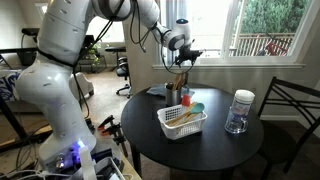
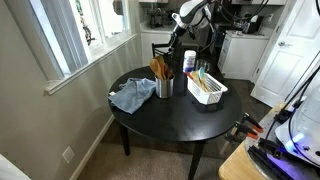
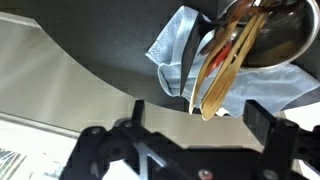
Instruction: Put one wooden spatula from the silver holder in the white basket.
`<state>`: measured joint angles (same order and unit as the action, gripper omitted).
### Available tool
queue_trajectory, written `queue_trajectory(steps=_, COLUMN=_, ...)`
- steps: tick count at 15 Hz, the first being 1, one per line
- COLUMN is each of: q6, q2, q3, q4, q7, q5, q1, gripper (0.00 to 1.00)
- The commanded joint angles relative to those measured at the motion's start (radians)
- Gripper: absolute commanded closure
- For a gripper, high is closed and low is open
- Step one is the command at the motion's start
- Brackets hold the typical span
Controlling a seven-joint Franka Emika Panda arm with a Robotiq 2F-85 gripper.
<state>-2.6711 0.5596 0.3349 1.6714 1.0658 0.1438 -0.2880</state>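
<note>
Gripper (image 1: 185,55) spread as wide as it goes, empty, nothing touching either of the fingers (image 3: 135,115). Hung over the round table (image 1: 215,150), pointing down, well clear of the tabletop.

Straight below, seen from the wrist: wooden spatulas (image 3: 225,62) in a loose fan, broad ends up, the nearest ends lying between the two fingers, slightly closer to the right-hand one in that view. Long axis of the bunch slanted rather than plumb, running from those free ends down and away into the silver holder (image 3: 285,40). Spatulas crowded together; impossible to say which ones touch.

Likely next: a drop along that slant, with a small sideways shift so that only one spatula sits between the jaws, then a close across its thin side. Main risk, by the look of it: pinching two spatulas at once, or nudging the holder over.

Further out, a crumpled blue cloth (image 2: 132,97) just beside the holder. On the holder's other side, the white basket (image 2: 207,88), also just beside it, already with a few kitchen utensils inside, one of them teal. Beyond that, a clear jar (image 1: 239,112), well apart from the gripper.
</note>
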Motion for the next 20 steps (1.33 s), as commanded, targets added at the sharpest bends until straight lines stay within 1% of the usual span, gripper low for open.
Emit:
queue_trajectory(steps=1, q6=0.002, q2=-0.004, q3=-0.024, q4=-0.002, q7=0.013, q5=0.025, q1=0.025, gripper=0.0)
queue_trajectory(steps=4, q6=0.002, q2=-0.004, q3=-0.022, q4=-0.003, q7=0.014, q5=0.025, q1=0.026, gripper=0.0)
queue_trajectory(steps=5, q6=0.023, q2=0.015, q3=0.008, q4=-0.024, q7=0.061, q5=0.047, q1=0.006, gripper=0.0)
queue_trajectory(steps=8, q6=0.063, q2=0.066, q3=0.038, q4=-0.078, q7=0.124, q5=0.062, q1=0.003, gripper=0.0)
queue_trajectory(steps=11, q6=0.128, q2=0.108, q3=0.038, q4=-0.135, q7=0.19, q5=0.051, q1=0.021, gripper=0.0)
queue_trajectory(steps=12, q6=0.156, q2=0.127, q3=0.048, q4=-0.159, q7=0.232, q5=0.058, q1=0.017, gripper=0.0)
queue_trajectory(steps=14, q6=0.211, q2=0.162, q3=0.045, q4=-0.206, q7=0.27, q5=0.067, q1=0.022, gripper=0.0)
queue_trajectory(steps=16, q6=0.259, q2=0.181, q3=0.009, q4=-0.239, q7=0.237, q5=0.064, q1=0.041, gripper=0.0)
queue_trajectory(steps=20, q6=0.306, q2=0.221, q3=-0.007, q4=-0.298, q7=0.249, q5=0.077, q1=0.035, gripper=0.0)
